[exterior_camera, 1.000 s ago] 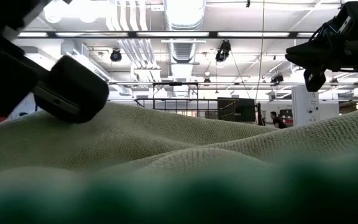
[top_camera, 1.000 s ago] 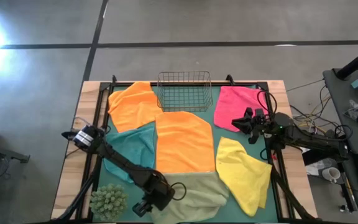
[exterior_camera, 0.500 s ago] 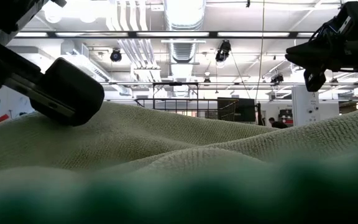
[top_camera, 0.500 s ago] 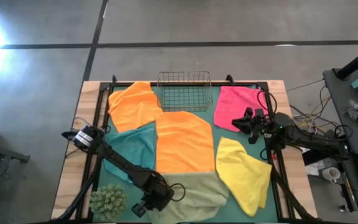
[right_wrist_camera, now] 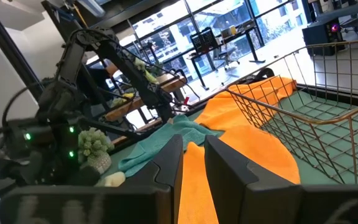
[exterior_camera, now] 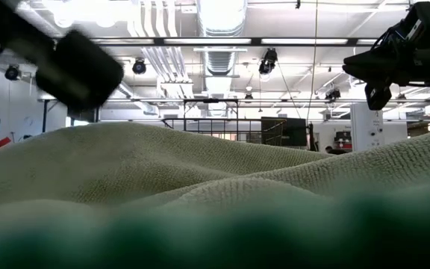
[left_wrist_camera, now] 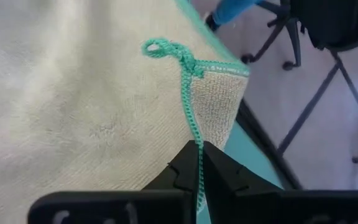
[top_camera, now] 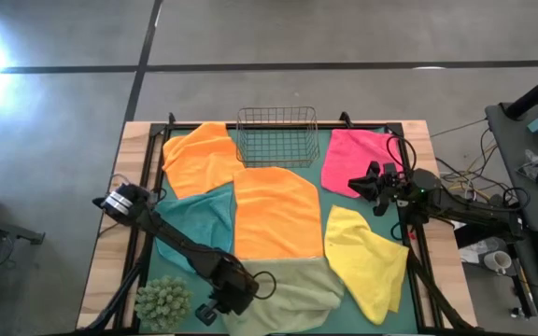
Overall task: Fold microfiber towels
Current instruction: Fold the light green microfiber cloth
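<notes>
My left gripper [left_wrist_camera: 199,163] is at the front edge of the table [top_camera: 124,191], left of centre, with its fingers [left_wrist_camera: 182,171] pressed together on the teal stitched hem of the pale olive-green towel [top_camera: 292,297], close to that towel's corner (the thread loop at the corner lies just past my fingertips). The towel spreads along the front edge, and in the low view its surface [exterior_camera: 200,179] fills the foreground in soft folds.

My right gripper [top_camera: 351,185] hangs in the air over the near edge of the pink towel [top_camera: 353,154] toward the back right corner. Its fingers [right_wrist_camera: 166,163] stand a narrow gap apart and hold nothing.

Positions of the remaining towels:
- One orange towel [top_camera: 199,154] lies at the back left corner.
- The second orange towel [top_camera: 274,213] occupies the centre, its back edge against the wire basket [top_camera: 277,136] at the back edge.
- The teal towel [top_camera: 199,224] lies at the left side, touching the centre orange towel.
- The yellow towel [top_camera: 367,261] lies at the front right, touching the pale olive-green towel.

A green spiky plant ball [top_camera: 163,302] sits at the front left corner, just beside my left arm.
</notes>
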{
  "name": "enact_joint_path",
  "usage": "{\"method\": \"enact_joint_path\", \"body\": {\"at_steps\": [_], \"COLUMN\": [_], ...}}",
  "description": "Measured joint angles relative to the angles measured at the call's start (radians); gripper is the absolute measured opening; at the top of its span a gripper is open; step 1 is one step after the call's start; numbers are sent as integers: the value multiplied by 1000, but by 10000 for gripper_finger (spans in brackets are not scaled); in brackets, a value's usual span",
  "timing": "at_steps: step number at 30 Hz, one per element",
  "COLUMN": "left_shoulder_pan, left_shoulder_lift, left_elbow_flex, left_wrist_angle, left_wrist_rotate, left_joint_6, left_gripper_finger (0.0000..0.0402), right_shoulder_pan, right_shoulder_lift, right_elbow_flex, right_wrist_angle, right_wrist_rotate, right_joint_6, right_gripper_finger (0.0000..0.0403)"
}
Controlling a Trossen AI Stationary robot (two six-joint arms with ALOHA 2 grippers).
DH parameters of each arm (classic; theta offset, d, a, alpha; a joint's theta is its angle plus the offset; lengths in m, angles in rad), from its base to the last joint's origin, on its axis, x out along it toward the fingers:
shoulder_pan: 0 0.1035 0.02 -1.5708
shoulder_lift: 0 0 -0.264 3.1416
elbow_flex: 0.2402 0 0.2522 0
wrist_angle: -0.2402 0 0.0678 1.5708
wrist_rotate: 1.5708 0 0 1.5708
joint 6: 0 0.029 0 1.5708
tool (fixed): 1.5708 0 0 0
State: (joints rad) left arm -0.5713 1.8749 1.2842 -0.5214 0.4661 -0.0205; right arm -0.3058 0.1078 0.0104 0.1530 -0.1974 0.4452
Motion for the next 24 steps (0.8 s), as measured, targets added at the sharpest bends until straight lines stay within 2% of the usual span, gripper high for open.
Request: {"method": "enact_joint_path", "body": {"at_steps": [6, 20, 24], "left_shoulder_pan": [0, 0, 0], "left_shoulder_lift": [-104, -291, -320], "left_elbow_flex": [-7, -62, -61], "left_wrist_angle": [-19, -30, -49], "left_wrist_rotate": [-69, -382, -466], "left_joint_6": [-128, -523, -601], "left_gripper_finger": [0, 0, 0], "right_shoulder_pan": [0, 0, 0], "right_shoulder_lift": [0, 0, 0], "right_elbow_flex": [0, 0, 0], "right_wrist_angle": [-1, -7, -7], "right_wrist_rotate": [0, 0, -2], "right_joint_6": [0, 0, 142], "right_gripper_finger": [59, 59, 59]}}
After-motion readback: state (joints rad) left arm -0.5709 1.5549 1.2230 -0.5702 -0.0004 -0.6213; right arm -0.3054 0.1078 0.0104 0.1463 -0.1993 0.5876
